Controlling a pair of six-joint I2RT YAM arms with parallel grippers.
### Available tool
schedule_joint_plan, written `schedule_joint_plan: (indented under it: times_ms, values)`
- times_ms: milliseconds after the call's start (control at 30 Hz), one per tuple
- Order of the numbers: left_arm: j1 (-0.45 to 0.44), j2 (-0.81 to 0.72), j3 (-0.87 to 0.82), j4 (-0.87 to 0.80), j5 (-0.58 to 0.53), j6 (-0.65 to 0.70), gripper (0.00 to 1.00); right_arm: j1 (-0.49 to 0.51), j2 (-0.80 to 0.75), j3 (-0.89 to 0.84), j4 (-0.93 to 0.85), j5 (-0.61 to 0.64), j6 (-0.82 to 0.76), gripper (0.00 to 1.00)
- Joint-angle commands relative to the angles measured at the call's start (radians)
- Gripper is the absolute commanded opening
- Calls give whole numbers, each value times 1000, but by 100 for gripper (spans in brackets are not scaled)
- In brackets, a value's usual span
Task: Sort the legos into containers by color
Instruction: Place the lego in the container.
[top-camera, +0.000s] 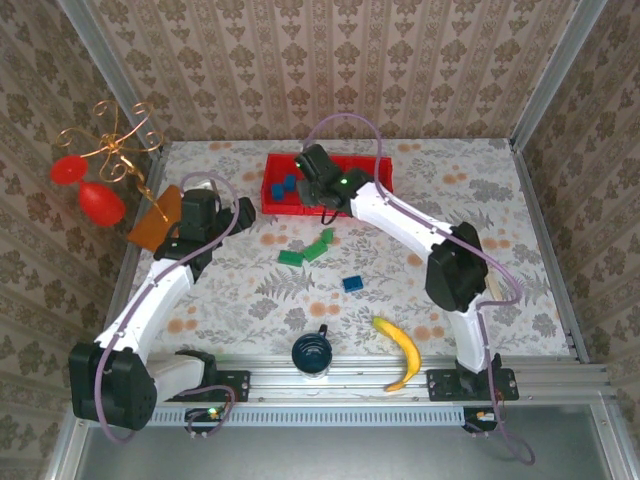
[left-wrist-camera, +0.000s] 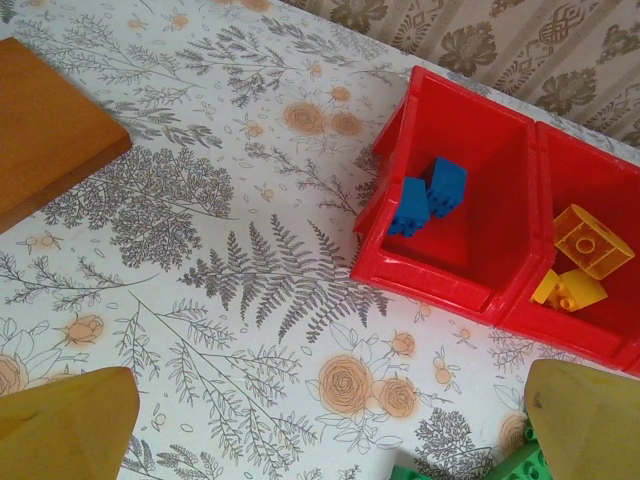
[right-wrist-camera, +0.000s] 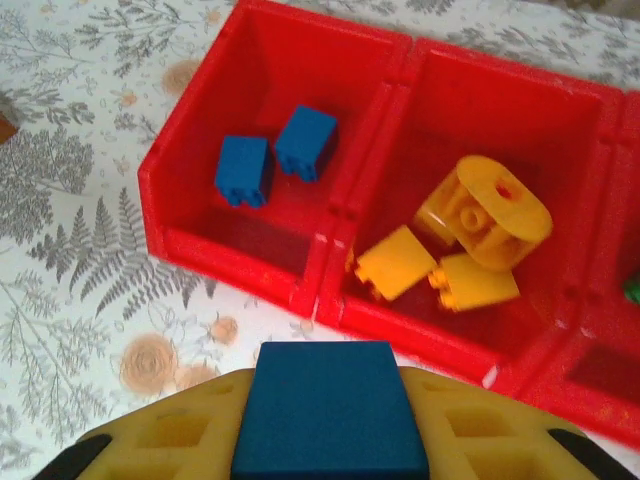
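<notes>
Right wrist | right end effector (right-wrist-camera: 325, 425) clenched on a plain-faced square blue lego (right-wrist-camera: 325, 390) | left end effector (left-wrist-camera: 325, 425) released

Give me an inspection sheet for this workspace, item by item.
Surface: floral tablecloth, flat, no spills seen.
Job's things: red tray holds two blue bricks in its left-end compartment, yellow bricks in the middle one; green bricks and a loose blue brick lie on the cloth.
Clutter: banana, dark cup, orange board.
Grippers: left gripper open, empty; right gripper shut on a blue block.
Cables: lilac cables arch in loose loops above the cloth.
Surroundings: patterned walls, red-and-gold ornament at left.
</notes>
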Motion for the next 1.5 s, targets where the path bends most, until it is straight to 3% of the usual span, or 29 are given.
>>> schedule_joint_plan:
  times_ms: [0,433,633,1000,1467]
  values:
    - [10,-28,-13,-22,17,-22,100,-4,94,113,29,-18,-69,7]
    - [13,-28,-36,-26,55,-39,100,-23,418,503,50,-69,-125,12]
    - [13,-42,-49,-35,55,-37,100,-29,485,569,70,-80,-142,21]
    - [15,-47,-61,-43,59,-40,100,-48,504,601,54,-107,-135,58]
    - [22,-65,-60,-72,26,-37,100,-28,416,639,-35,-185,-173,69]
